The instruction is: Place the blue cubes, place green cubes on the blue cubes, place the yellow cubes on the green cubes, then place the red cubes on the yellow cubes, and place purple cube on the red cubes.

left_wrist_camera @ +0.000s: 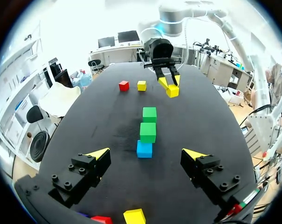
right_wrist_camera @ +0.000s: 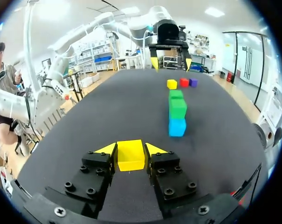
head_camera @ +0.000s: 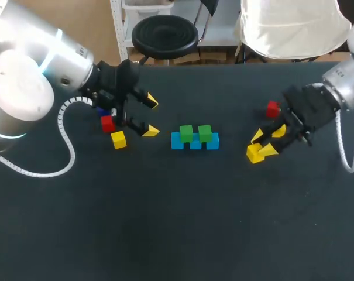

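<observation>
step: yellow layer | R claw (head_camera: 263, 142) clamped on yellow cube (right_wrist_camera: 130, 156); L claw (head_camera: 151, 117) apart | next: I carry it left onto green cubes (head_camera: 186, 133); needs centring

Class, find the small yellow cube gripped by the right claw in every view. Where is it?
Head view: the small yellow cube sits in the right claw, right of the green cubes.
Left wrist view: ahead, beyond the green cubes, in the far claw.
Right wrist view: cube held in its own claw.
Shared landmark: green cubes on blue cubes.
</observation>
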Motion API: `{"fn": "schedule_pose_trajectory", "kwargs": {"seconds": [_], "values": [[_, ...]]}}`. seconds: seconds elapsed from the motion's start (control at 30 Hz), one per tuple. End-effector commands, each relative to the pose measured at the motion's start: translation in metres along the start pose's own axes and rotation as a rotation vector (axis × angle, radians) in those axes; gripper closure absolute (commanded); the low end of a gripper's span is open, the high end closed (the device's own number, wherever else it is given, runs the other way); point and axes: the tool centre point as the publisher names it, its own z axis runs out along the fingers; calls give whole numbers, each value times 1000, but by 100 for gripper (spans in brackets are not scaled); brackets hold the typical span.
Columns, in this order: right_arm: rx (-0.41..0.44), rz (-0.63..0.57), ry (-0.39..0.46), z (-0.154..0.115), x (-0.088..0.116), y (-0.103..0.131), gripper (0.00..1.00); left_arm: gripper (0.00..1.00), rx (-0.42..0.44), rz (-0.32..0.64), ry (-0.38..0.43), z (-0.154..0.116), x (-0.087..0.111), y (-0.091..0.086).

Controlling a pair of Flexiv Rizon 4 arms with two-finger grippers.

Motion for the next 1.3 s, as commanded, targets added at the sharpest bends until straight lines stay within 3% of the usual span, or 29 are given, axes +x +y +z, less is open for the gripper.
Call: {"fn": "schedule_pose_trajectory", "kwargs": {"seconds": [0.03, 0.17, 0.6, 0.83, 1.3], "values": [[91, 13, 53, -4, -21, 9, 100, 0, -2, 3, -6, 0, 2, -1], [92, 34, 117, -3, -34, 1, 100, 0, -2, 3, -6, 0, 2, -1], [191, 12, 72, -7, -74, -26, 100, 0, -2, 3, -6, 0, 2, -1], [167, -62, 72, -5, -98, -36, 100, 0, -2, 3, -6, 0, 2, -1], [169, -78, 70, -5, -100, -35, 100, 0, -2, 3, -6, 0, 2, -1]]}}
